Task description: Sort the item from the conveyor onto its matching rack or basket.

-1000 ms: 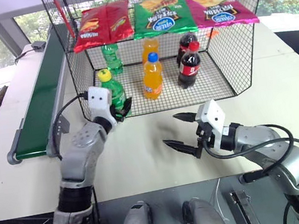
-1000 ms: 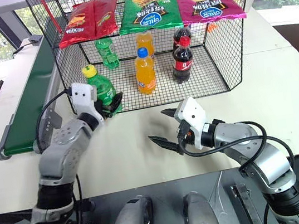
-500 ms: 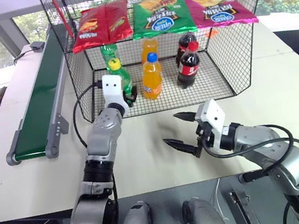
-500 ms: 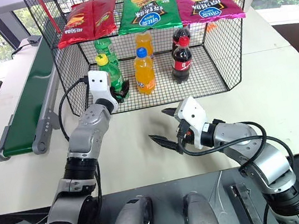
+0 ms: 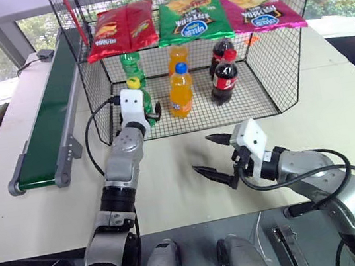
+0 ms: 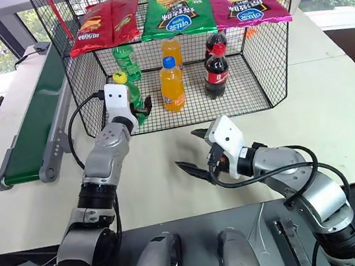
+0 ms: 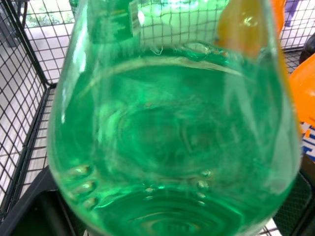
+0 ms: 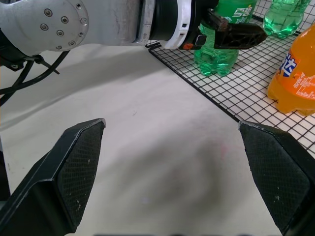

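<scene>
Head view: green bottle [image 5: 140,98] stands on the basket [image 5: 252,98] floor near its front-left corner, beside orange bottle [image 5: 180,91]; left gripper [image 5: 150,113] spread around it. Right wrist view: right gripper [image 8: 172,162] spread wide over the table [image 8: 162,147], outside the basket.

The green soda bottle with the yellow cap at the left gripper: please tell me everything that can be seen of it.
The small clear-green plastic soda bottle has a yellow screw cap, a green label and a ribbed, see-through lower body. It stands upright on the mesh floor of the black wire-mesh basket, near the front left corner, left of the orange soda bottle with the blue cap. The left gripper has its jaws on either side of the bottle; whether they press it is unclear.
</scene>
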Robot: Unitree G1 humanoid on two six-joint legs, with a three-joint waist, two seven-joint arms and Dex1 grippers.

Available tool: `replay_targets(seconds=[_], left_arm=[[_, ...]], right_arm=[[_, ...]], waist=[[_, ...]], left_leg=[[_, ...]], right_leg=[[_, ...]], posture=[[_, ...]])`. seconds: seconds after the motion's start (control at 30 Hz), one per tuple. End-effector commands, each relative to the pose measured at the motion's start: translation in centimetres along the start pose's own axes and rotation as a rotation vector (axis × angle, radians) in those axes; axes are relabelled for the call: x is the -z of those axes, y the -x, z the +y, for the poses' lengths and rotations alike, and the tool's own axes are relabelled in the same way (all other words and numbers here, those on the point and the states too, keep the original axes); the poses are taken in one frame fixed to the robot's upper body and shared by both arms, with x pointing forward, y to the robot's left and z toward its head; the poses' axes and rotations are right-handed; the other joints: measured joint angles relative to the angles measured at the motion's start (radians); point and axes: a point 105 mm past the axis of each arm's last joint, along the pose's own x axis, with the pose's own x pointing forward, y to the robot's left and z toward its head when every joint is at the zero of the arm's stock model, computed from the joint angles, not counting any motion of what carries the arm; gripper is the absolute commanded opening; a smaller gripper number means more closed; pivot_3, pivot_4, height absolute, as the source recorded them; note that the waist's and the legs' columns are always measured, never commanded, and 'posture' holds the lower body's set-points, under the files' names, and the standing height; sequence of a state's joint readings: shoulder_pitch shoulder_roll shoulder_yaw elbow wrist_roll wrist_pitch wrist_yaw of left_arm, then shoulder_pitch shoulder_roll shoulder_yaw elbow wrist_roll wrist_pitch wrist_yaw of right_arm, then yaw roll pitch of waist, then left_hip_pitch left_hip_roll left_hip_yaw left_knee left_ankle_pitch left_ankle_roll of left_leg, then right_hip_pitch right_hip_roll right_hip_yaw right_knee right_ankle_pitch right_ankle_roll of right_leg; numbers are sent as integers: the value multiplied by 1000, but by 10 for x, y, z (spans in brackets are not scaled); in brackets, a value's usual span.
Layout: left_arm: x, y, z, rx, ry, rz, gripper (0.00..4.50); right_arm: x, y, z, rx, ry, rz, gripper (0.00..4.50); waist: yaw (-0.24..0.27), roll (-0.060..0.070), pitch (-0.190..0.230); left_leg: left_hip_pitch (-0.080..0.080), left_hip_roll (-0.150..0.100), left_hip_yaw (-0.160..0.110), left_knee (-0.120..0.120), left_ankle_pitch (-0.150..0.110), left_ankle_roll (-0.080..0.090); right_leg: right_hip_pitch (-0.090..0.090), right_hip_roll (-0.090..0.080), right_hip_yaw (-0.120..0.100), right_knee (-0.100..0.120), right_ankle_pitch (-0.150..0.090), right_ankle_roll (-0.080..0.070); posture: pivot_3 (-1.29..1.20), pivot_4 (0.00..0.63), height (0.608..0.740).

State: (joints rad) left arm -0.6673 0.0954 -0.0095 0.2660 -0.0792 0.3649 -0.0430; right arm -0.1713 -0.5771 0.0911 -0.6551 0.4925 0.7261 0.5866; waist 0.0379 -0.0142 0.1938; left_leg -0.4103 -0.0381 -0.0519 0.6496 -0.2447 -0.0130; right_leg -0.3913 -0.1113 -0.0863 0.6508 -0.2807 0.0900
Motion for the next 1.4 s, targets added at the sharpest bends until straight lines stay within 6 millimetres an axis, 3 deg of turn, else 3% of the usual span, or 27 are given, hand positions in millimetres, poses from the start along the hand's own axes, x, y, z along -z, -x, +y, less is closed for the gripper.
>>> replay_targets(seconds=[0.03, 0.53, 0.77, 1.03, 1.17, 1.4], left_arm=[[-25, 8, -2, 31, 4, -87, 4455], [-32, 41, 20, 7, -85, -81, 4455], [-13, 71, 14, 132, -20, -18, 4455], [3, 115, 17, 238, -17, 66, 4455], [7, 135, 7, 332, 22, 87, 4455], [7, 150, -3, 404, 63, 91, 4455]], right_arm=[[-20, 2, 2, -6, 48, -51, 4500], [-25, -5, 6, -15, 38, -49, 4500], [-10, 4, 0, -9, 30, -36, 4500], [-9, 5, -2, -5, 29, -38, 4500], [-8, 4, -9, 35, -6, -54, 4500], [-7, 2, -14, 58, -14, -51, 4500]], waist=[[-1, 0, 0], [0, 0, 0], [-1, 0, 0], [0, 1, 0], [0, 1, 0], [0, 1, 0]], left_leg=[[0, 0, 0, 0, 0, 0], [0, 0, 0, 1, 0, 0], [0, 0, 0, 0, 0, 0], [1, 1, 0, 1, 0, 0], [1, 1, 0, 1, 0, 0], [1, 1, 0, 0, 0, 0]], right_leg=[[0, 0, 0, 0, 0, 0], [0, 0, 0, 0, 0, 0], [0, 0, 0, 0, 0, 0], [0, 1, 2, 1, 1, -2], [0, 1, 2, 0, 1, -2], [0, 1, 2, 0, 1, -2]], posture=[[0, 150, 739], [0, 150, 739], [0, 150, 739], [0, 150, 739], [0, 150, 739], [0, 150, 739]])
